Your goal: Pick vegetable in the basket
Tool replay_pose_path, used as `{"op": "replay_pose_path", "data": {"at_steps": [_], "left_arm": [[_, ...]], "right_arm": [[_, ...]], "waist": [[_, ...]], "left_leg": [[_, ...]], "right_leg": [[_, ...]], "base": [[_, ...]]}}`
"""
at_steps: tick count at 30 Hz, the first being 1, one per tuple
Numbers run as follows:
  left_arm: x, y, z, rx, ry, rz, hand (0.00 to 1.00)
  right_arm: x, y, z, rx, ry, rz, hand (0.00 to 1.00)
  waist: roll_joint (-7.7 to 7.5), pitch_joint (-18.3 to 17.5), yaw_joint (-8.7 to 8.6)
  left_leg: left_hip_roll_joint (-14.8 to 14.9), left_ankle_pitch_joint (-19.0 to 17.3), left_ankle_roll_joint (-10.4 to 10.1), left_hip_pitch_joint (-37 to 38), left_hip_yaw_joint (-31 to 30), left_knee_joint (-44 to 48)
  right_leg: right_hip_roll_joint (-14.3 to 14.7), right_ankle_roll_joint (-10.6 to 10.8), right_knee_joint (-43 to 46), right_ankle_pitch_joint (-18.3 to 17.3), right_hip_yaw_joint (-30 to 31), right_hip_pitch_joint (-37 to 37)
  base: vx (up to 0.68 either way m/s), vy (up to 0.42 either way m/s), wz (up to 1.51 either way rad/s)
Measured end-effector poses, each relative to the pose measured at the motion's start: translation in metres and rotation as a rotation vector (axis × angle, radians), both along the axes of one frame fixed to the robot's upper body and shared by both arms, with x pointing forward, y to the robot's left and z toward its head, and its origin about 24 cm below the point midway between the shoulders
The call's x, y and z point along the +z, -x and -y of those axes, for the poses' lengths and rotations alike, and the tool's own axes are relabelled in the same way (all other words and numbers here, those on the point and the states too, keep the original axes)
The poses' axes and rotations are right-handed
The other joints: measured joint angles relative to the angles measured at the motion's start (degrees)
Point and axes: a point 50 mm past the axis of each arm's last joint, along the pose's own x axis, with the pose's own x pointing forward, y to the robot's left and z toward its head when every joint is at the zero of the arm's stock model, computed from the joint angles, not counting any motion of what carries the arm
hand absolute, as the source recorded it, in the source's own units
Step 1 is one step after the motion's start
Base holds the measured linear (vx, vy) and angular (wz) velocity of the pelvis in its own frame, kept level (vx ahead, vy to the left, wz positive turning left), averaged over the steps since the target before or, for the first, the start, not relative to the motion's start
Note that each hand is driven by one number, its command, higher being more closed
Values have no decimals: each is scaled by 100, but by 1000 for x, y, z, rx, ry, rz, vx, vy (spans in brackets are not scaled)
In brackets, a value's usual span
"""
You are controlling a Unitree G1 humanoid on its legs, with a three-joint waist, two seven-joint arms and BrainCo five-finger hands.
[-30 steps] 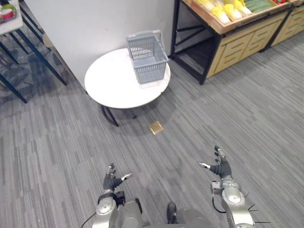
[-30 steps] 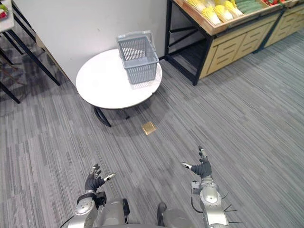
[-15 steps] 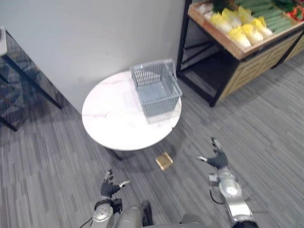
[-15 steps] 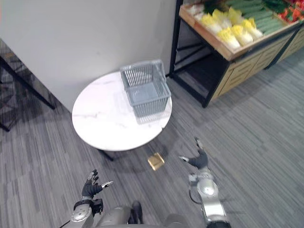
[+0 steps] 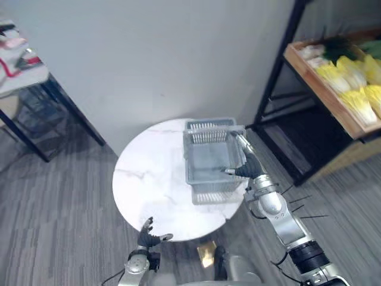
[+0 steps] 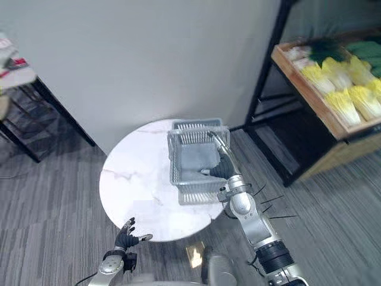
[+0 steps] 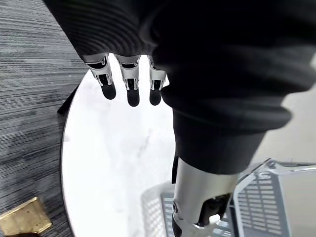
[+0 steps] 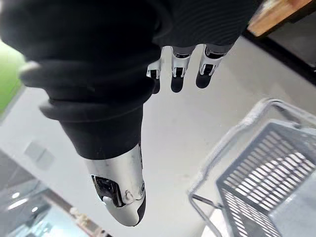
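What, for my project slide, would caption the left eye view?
Right hand, open, over the grey basket on the round white table; left hand open, low near the table's edge.

Grey slotted basket [image 5: 209, 161] upright on round white table [image 5: 149, 185], right side; yellow-green cabbages [image 5: 356, 101] on wooden shelf [image 5: 324, 95], well apart.

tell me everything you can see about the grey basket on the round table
The basket is grey plastic by its look, rectangular, with slatted walls and a solid floor. A lighter handle bar lies along its far rim. It stands upright on the white round table, near the table's edge on the robot's right. Nothing shows inside it. The right hand reaches over its right rim with straight fingers; whether it touches the rim cannot be told.
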Motion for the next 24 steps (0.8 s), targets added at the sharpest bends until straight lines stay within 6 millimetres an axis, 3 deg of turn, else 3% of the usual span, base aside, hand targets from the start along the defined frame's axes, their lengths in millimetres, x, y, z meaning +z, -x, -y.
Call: {"op": "replay_pose_path", "data": {"at_steps": [3, 4, 5, 9, 12, 15, 17, 20, 24], "left_arm": [[-3, 7, 0, -24, 0, -22, 0], [-3, 8, 0, -23, 1, -26, 0], [-4, 11, 2, -27, 2, -32, 0], [-3, 8, 1, -53, -9, -29, 0], [-3, 7, 1, -63, -12, -27, 0], [2, -3, -5, -70, -33, 1, 0], [12, -21, -7, -78, -46, 63, 0], [24, -39, -12, -47, -36, 145, 0], [30, -45, -16, 0, -19, 186, 0]], "right_arm": [[1, -2, 1, 43, 101, 3, 0], [0, -2, 2, 52, 120, 0, 0], [0, -5, 3, 67, 158, -4, 0], [-5, -21, 4, 64, 251, -24, 0], [7, -42, 2, 55, 301, 5, 0], [28, -68, 6, 22, 377, 47, 0], [52, -86, 20, -44, 431, 92, 0], [74, -104, 40, -151, 471, 106, 0], [101, -118, 66, -277, 497, 119, 0]], "waist": [[185, -27, 41], [226, -39, 35], [390, -74, 21], [267, -74, 45], [340, -36, 44], [467, 63, 81], [577, 251, 169], [648, 481, 194], [723, 695, 210]], "left_leg": [[-89, 93, -32, -209, 185, -1576], [-118, 334, -34, -199, 181, -1925], [-123, 1133, -45, -209, 189, -2340], [-269, 1210, 23, 47, 188, -3114], [-466, 1453, 131, 42, 189, -3547], [-571, 1659, 212, -106, 137, -3818], [-621, 1818, 242, -308, 42, -3955], [-643, 1996, 250, -519, -120, -4125], [-685, 2173, 248, -760, -195, -4230]], "right_leg": [[-11, 102, -199, 131, -24, 139], [-2, 148, -191, 121, -23, 147], [104, 215, -208, 114, -12, 181], [-6, 308, -231, 68, 24, 99], [-135, 335, -240, 87, 25, -91], [-225, 381, -204, 128, 2, -349], [-250, 363, -159, 176, -45, -599], [-281, 354, -66, 185, -174, -857], [-330, 360, 128, 179, -195, -1201]], "base": [[161, 23, -5], [187, 113, -6], [177, 136, -8], [83, 101, 5], [-3, 86, 7], [-39, 61, 11], [-73, 46, 15], [-80, 18, 22], [-25, 6, 11]]}}
